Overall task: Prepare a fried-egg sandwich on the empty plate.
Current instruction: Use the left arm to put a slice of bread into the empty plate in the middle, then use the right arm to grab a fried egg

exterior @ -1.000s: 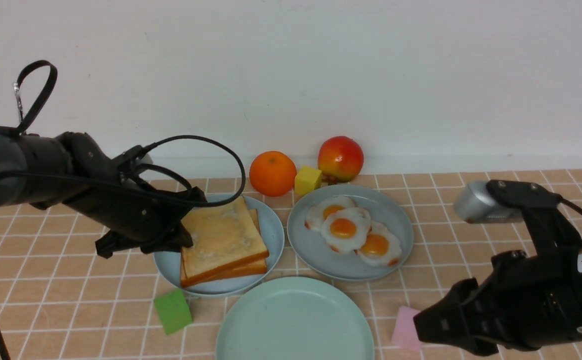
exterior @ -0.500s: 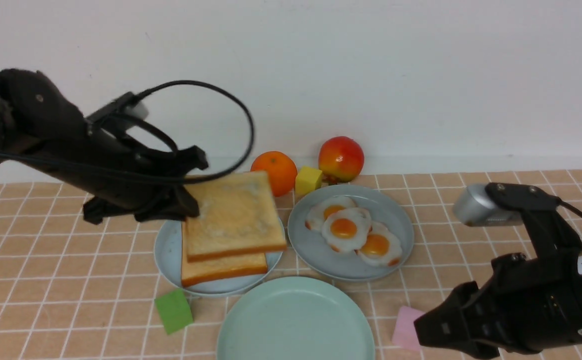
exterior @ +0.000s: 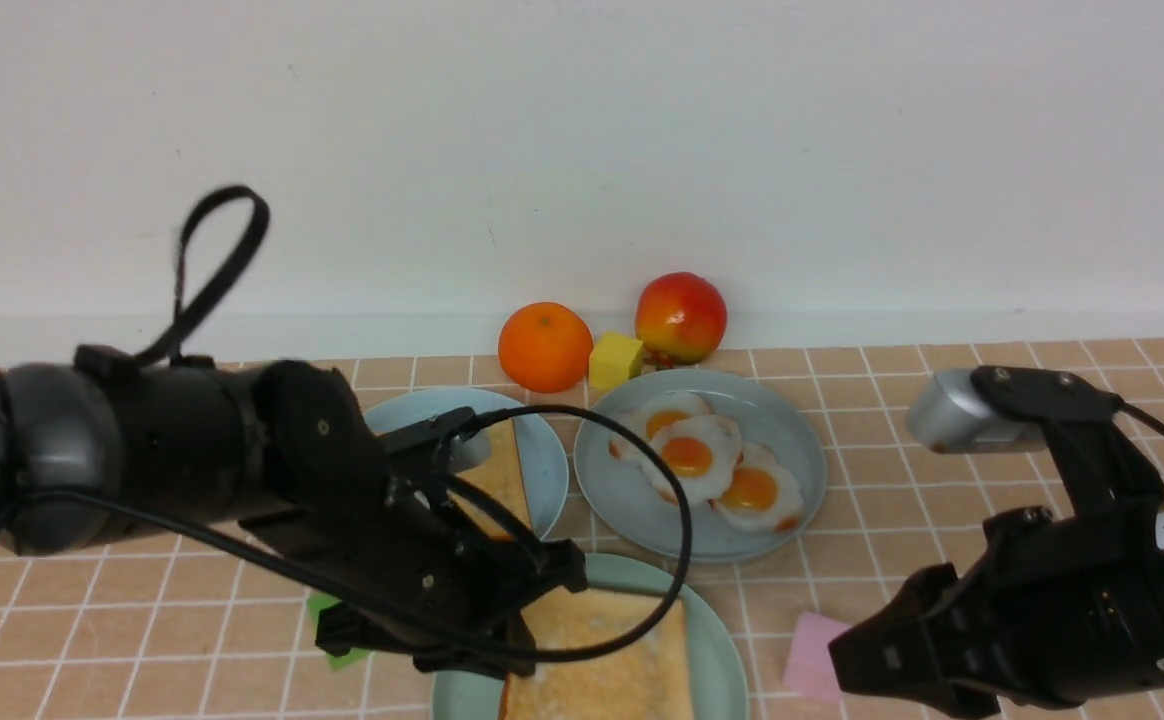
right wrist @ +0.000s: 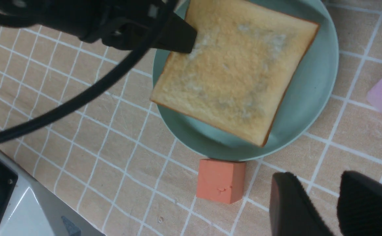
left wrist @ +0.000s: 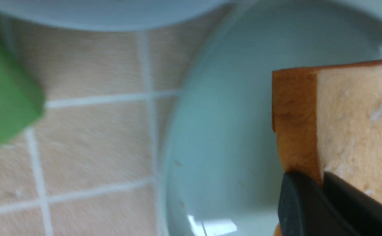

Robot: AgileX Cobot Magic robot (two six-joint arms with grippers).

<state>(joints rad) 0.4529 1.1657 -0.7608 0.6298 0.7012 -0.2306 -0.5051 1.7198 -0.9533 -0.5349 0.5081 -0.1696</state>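
My left gripper (exterior: 520, 628) is shut on the edge of a golden-brown toast slice (exterior: 602, 660) and holds it flat over the pale mint-green plate (exterior: 717, 640), low or touching; I cannot tell which. The left wrist view shows the jaws pinching the toast (left wrist: 358, 114) at its crust above the plate (left wrist: 227, 131). In the right wrist view one toast (right wrist: 235, 75) corner overhangs the plate's rim (right wrist: 312, 98). A second toast slice (exterior: 502, 470) lies on the sky-blue plate (exterior: 545, 450), mostly hidden by my left arm. Three fried eggs (exterior: 687, 455) lie on the grey-blue plate (exterior: 792, 450). My right gripper (exterior: 847, 655) is open and empty, front right.
An orange (exterior: 545, 346), a yellow cube (exterior: 615, 360) and an apple (exterior: 681, 316) stand by the back wall. A green block (left wrist: 4, 111) lies left of the mint plate, a pink block (exterior: 810, 655) right of it, and an orange-red block (right wrist: 220, 180) at its front rim.
My left gripper lifted the top toast off the sky-blue plate, then carried it forward and down onto the mint-green plate. The right arm has not moved.
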